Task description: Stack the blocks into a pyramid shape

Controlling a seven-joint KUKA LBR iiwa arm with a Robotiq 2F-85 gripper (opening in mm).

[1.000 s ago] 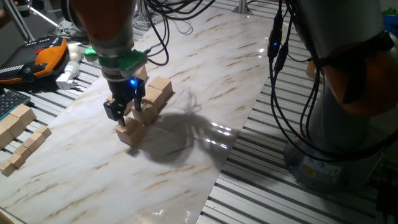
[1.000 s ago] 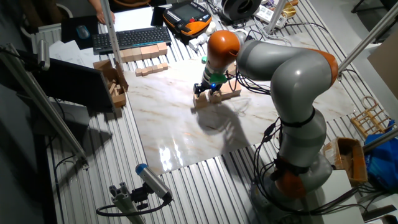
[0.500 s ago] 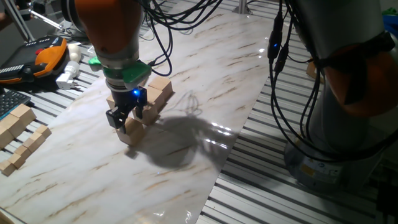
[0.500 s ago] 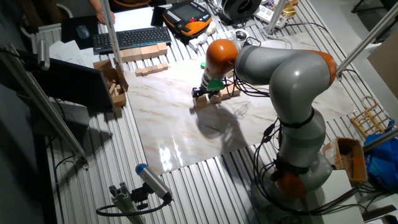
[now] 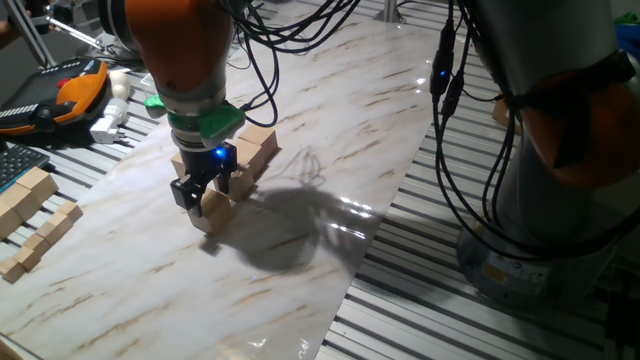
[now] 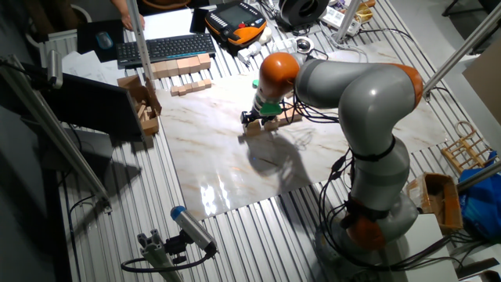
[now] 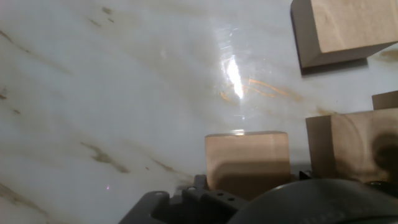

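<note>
Hand view: block [image 7: 247, 160] beside neighbour [image 7: 351, 144].

Blocks [image 5: 252, 150] crowd behind the fingers [image 5: 185, 194], bare marble slab [image 5: 300, 230] right

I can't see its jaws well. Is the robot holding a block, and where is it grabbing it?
It looks like no: one block sits at the gripper jaws, but they are open, not grabbing it anywhere, and it rests on the marble slab.

1. Blocks [image 5: 215, 205]: bare matt wood with visible grain
2. Board [image 5: 330, 150]: glossy, smooth, marble-patterned, reflecting light
3. Table [image 5: 400, 300]: ribbed metal slats
4. Arm [image 6: 368, 86]: smooth grey and orange shell, slightly shiny
</note>
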